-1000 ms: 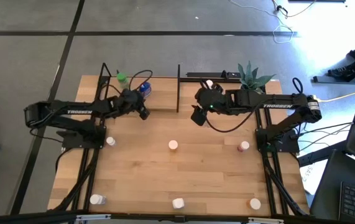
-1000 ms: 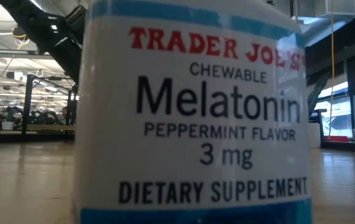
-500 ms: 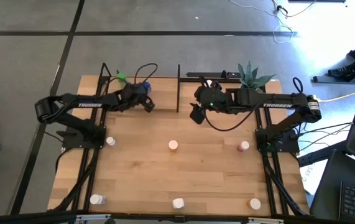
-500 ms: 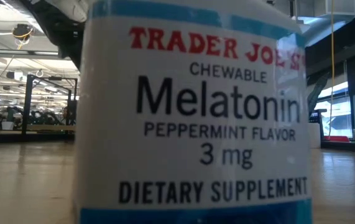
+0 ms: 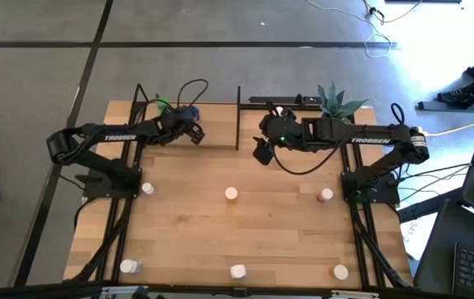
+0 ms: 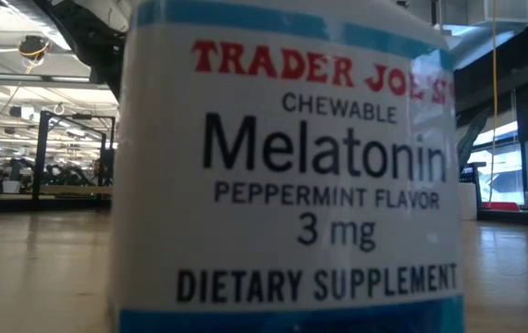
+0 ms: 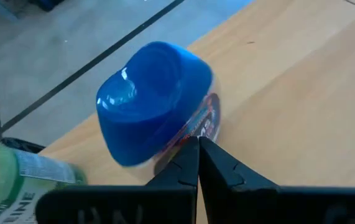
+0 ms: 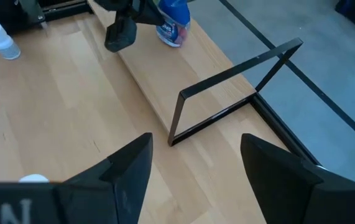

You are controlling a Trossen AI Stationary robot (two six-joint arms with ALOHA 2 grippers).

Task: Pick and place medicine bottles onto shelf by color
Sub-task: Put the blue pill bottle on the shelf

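Seen from overhead: a light-wood desk [image 5: 245, 232] flanked by two dark arms, a low shelf [image 5: 220, 124] with thin black posts running along its far edge, long axis parallel to that edge. Left end effector [image 5: 193, 133] reached over the left section of the shelf, fingers pressed together with nothing between them, tips just at the base of a blue bottle [image 7: 155, 102] standing on the shelf board, slightly tilted in the wrist view, blue cap toward the camera. Just beside it, a green bottle [image 5: 162, 104] near the shelf's back corner, standing upright on the board, shown sideways in the tilted left wrist view. Right end effector [image 5: 261, 152] held above the desk near the shelf's middle post, fingers spread wide and empty. A potted green plant [image 5: 334, 101] behind the right arm. Scattered on the open desk, well apart and upright: a white bottle with pale cap [image 5: 231, 193] at centre, a pink-capped one [image 5: 326, 195] toward the right, a white one [image 5: 147, 188] by the left arm's base, three more [image 5: 237, 271] along the near edge. Low view filled by the label of a melatonin bottle [image 6: 291, 176] standing upright close to the lens.
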